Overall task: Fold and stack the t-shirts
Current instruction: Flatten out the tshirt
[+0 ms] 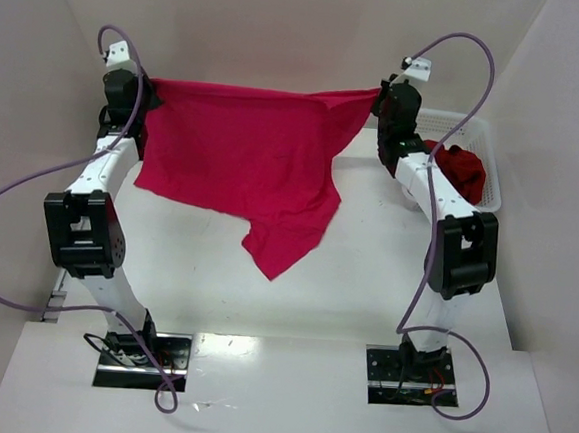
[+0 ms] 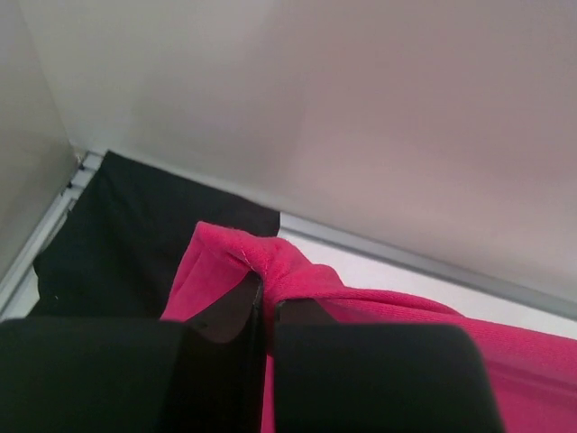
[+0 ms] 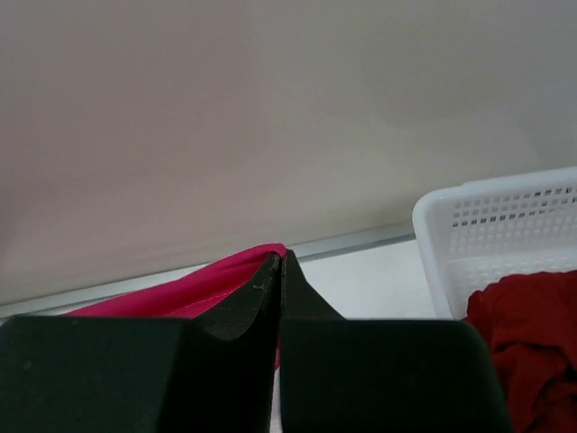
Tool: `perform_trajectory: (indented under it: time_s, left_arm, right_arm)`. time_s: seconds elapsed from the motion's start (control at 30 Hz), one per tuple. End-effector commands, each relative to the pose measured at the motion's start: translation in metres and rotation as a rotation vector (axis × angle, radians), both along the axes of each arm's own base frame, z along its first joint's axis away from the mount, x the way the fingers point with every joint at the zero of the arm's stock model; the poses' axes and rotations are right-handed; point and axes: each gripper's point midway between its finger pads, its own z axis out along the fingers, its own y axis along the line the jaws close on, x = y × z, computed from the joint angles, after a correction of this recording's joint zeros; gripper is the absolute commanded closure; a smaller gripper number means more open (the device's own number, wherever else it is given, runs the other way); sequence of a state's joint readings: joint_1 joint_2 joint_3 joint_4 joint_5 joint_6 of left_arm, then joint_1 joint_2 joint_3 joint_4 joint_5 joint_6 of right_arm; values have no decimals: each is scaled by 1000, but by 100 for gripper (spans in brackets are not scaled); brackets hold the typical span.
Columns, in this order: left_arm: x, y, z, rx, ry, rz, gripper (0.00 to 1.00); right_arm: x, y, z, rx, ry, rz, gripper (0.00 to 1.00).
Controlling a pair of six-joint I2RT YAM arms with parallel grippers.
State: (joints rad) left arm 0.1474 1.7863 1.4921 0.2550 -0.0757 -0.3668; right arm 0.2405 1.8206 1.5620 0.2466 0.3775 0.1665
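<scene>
From above, the left gripper and right gripper each pinch a top corner of the crimson-pink t-shirt, which hangs stretched between them over the table. Left wrist: jaws clamped tight on a pink fold, with a black t-shirt lying below and beyond the fingers. Right wrist: jaws closed on the pink hem. To their right, a white basket holds a darker red t-shirt.

Soft, even light inside a pale enclosure.
Glare streaks the white tabletop near its front edge; the hanging crimson-pink cloth t-shirt casts only a faint shadow. In both wrist views the close black gripper fingers are out of focus.
</scene>
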Motion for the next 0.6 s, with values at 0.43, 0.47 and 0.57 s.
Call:
perform_trajectory:
  time_s: [0.43,0.47,0.57]
  left_arm:
    - [9,37,-68,-1,109,72,100]
    - [9,37,-68,-2,109,72,100]
    - [11,31,-76,-24,143,42,100]
  right_arm:
    - [7,-3,-73,27,118,41,100]
    - [7,0,-73,42,117,55,100]
    - [4,3,-98,62,188,34,100]
